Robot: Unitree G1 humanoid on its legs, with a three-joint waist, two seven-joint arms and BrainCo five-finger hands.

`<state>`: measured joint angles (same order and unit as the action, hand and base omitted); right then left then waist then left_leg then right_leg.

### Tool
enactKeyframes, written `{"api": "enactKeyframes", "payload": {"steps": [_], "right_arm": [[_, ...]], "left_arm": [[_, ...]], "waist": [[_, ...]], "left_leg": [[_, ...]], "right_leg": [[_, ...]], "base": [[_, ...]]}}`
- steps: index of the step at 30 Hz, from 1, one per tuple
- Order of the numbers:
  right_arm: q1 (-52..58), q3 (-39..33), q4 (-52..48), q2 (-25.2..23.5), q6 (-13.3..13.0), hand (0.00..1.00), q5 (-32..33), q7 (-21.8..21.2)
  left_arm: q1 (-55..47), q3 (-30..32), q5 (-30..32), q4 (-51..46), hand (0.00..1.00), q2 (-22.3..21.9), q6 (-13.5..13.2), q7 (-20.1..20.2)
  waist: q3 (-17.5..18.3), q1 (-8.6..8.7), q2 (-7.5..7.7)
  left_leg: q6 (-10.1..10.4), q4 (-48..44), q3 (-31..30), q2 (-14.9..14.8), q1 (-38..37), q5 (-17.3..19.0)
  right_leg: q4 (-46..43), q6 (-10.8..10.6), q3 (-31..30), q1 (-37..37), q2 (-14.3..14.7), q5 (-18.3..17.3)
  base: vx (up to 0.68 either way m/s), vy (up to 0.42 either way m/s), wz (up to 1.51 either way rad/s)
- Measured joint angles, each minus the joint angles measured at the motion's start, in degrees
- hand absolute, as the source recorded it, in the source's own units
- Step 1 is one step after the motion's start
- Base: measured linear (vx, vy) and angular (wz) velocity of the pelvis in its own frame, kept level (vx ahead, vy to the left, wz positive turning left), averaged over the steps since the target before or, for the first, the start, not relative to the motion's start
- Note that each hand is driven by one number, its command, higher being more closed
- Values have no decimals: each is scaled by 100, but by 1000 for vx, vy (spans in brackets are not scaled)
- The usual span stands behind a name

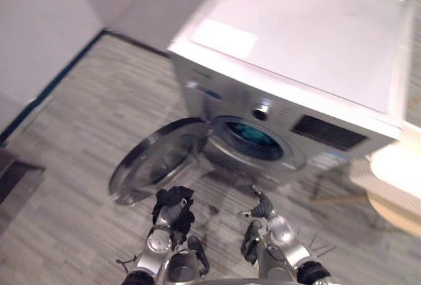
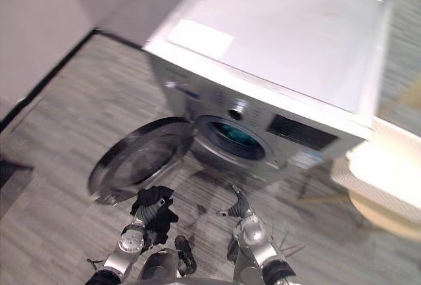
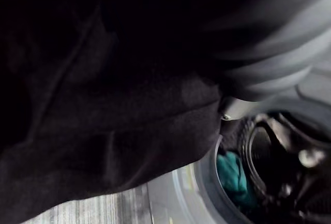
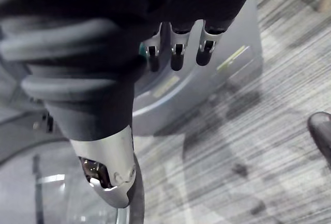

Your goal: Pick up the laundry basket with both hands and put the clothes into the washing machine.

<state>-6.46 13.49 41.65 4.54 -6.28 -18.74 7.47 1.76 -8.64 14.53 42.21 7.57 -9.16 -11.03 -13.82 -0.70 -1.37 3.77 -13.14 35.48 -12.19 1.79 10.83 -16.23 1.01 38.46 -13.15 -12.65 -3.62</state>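
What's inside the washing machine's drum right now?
A teal cloth lies inside the drum, door open. The drum's depth is dark, so anything further back is hidden.

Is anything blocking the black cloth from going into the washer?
Nothing visible does. The door is swung open to one side, and only floor lies between the black cloth in the left hand and the drum opening.

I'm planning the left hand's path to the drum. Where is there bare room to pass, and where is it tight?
Bare floor lies between the open door, the washing machine front and both hands. The drum mouth is unblocked; a teal cloth lies inside. It is tighter by the door, where the left hand holds a black garment, the right hand beside it.
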Motion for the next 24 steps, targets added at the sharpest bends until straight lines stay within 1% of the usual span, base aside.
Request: {"api": "enactKeyframes", "payload": {"steps": [1, 2, 3, 4, 5, 6, 7, 8, 9, 10, 11, 12, 13, 14, 15, 16, 17, 18, 20, 21, 22, 23, 24], "right_arm": [[-5, -5, -31, 53, -1, 0, -22, 2], [25, -5, -33, 99, 0, 0, -42, 1], [110, 12, -40, 184, -1, 0, -44, -3], [162, 50, -50, 223, -2, 0, -45, -3], [240, 58, -61, 316, -2, 0, -44, 2], [303, 32, -60, 430, -1, 0, -39, 9], [326, 6, -62, 484, -2, 0, -38, 13], [369, -117, -84, 568, -2, 0, -23, 33], [388, -209, -89, 586, -2, 0, 16, 40], [387, -230, -89, 586, -2, 0, 16, 54], [379, -241, -92, 583, -8, 0, 17, 115], [389, -243, -100, 598, -17, 0, 16, 138], [386, -246, -121, 680, -24, 0, 16, 145], [307, -265, -58, 601, -11, 0, 15, 173], [289, -275, -90, 545, -51, 0, 14, 200], [232, -273, -90, 527, -105, 0, 18, 237], [175, -269, -91, 520, -125, 0, 21, 238], [-20, -275, -92, 509, -194, 0, 45, 250], [-388, -346, -97, 522, -231, 0, 244, 301], [-575, -401, -96, 533, -226, 0, 302, 398], [-671, -424, -97, 545, -227, 0, 356, 453], [-770, -441, -98, 569, -228, 0, 416, 520], [-814, -456, -97, 580, -227, 0, 425, 534]], "left_arm": [[114, -48, 175, 67, 100, 54, 22, 0], [154, -76, 322, 66, 100, 40, 25, -1], [198, -74, 504, 68, 100, 8, 29, -1], [216, -74, 605, 72, 100, -8, 30, 1], [231, -112, 790, 70, 100, -65, 28, 25], [225, -197, 897, 75, 100, -94, 28, 60], [229, -258, 950, 75, 100, -95, 25, 74], [248, -331, 1105, 78, 100, -107, 22, 93], [285, -369, 1158, 84, 100, -112, 29, 89], [312, -376, 1202, 84, 100, -114, 33, 84], [397, -449, 1283, 86, 100, -114, 64, 71], [427, -494, 1333, 85, 100, -138, 66, 66], [386, -506, 1343, 82, 100, -180, 67, 61], [464, -552, 1400, 124, 100, -151, 99, 38], [518, -657, 1498, 111, 100, -64, 130, -41], [566, -718, 1559, 97, 100, -55, 144, -71], [561, -753, 1599, 65, 100, -42, 153, -87], [624, -753, 1663, 9, 100, 9, 194, -177], [874, -746, 1659, -181, 100, 73, 257, -247], [1000, -726, 1652, -382, 100, 83, 265, -312], [1077, -704, 1639, -502, 100, 112, 265, -350], [1144, -677, 1622, -691, 100, 96, 263, -416], [1198, -676, 1595, -784, 100, 83, 262, -422]], "waist": [[-16, 110, -55], [-21, 171, -72], [-40, 175, -107], [-42, 180, -111], [-65, 222, -153], [-71, 231, -146], [-75, 230, -138], [-84, 238, -124], [-99, 219, -115], [-123, 203, -121], [-225, 184, -157], [-213, 153, -240], [-219, 143, -364], [-304, 134, -244], [-309, 122, -163], [-330, 116, -148], [-370, 114, -141], [-518, 120, -154], [-835, 137, -157], [-1035, 135, -167], [-1121, 131, -166], [-1136, 143, -171], [-1138, 144, -168]], "left_leg": [[5, -37, 97, -54, -102, -3], [66, -244, 100, -183, -138, 35], [137, -842, 65, -441, -127, 130], [104, -1284, 20, -619, -54, 149], [-134, -2461, -331, -1012, 280, -15], [-144, -3112, -772, -1089, 574, 46], [-79, -3289, -1018, -1034, 719, 161], [1, -3327, -1538, -752, 1074, 339], [27, -3048, -1832, -530, 1297, 390], [30, -2804, -1933, -439, 1377, 387], [80, -2042, -2183, -252, 1458, 346], [184, -1175, -2328, -91, 1409, -160], [150, -766, -2467, -88, 1428, -622], [115, -885, -2385, -18, 1394, -557], [111, -752, -2300, 148, 1400, -556], [95, -757, -2243, 238, 1464, -546], [57, -767, -2179, 262, 1477, -523], [-26, -963, -2113, 282, 1617, -472], [-86, -1389, -2128, 286, 1951, -428], [-142, -1652, -2123, 240, 2118, -363], [-159, -1826, -2127, 217, 2254, -281], [-204, -2122, -2150, 191, 2527, -50], [-269, -2316, -2155, 172, 2681, 74]], "right_leg": [[-62, -19, -193, -19, 104, -81], [-101, -34, -303, 14, 191, -181], [-126, 15, -439, 112, 309, -265], [-123, 26, -519, 181, 384, -315], [-82, 64, -646, 406, 535, -418], [-64, 58, -809, 528, 553, -465], [-64, 48, -897, 560, 527, -478], [-70, 14, -1065, 596, 437, -498], [-82, -18, -1193, 601, 375, -502], [-93, -27, -1253, 615, 346, -499], [-112, -115, -1359, 708, 311, -507], [-183, -278, -1492, 687, 331, -550], [-219, -382, -1554, 677, 422, -595], [-286, -493, -1733, 600, 336, -655], [-277, -580, -1851, 455, 177, -632], [-316, -613, -1907, 347, 71, -610], [-381, -625, -1962, 271, 29, -603], [-590, -629, -2086, 108, -50, -603], [-1026, -631, -2160, -245, -144, -609], [-1312, -611, -2222, -439, -175, -652], [-1513, -629, -2279, -591, -195, -709], [-1847, -656, -2317, -879, -246, -890], [-2039, -692, -2363, -1037, -279, -1011]], "base": [[161, -176, -108], [205, -220, -83], [211, -181, -68], [296, -256, -79], [244, -182, -68], [187, -143, -67], [161, -10, -68], [166, 47, -61], [198, 70, -59], [153, 120, -49], [125, 187, -50], [123, 228, -50], [97, 249, -41], [97, 203, -25], [94, 194, -15], [79, 134, -12], [54, 133, -24], [7, 110, -24], [-83, 87, -12], [-131, 45, -3], [-158, 43, -4], [-136, 39, -3], [-184, 37, -7]]}}
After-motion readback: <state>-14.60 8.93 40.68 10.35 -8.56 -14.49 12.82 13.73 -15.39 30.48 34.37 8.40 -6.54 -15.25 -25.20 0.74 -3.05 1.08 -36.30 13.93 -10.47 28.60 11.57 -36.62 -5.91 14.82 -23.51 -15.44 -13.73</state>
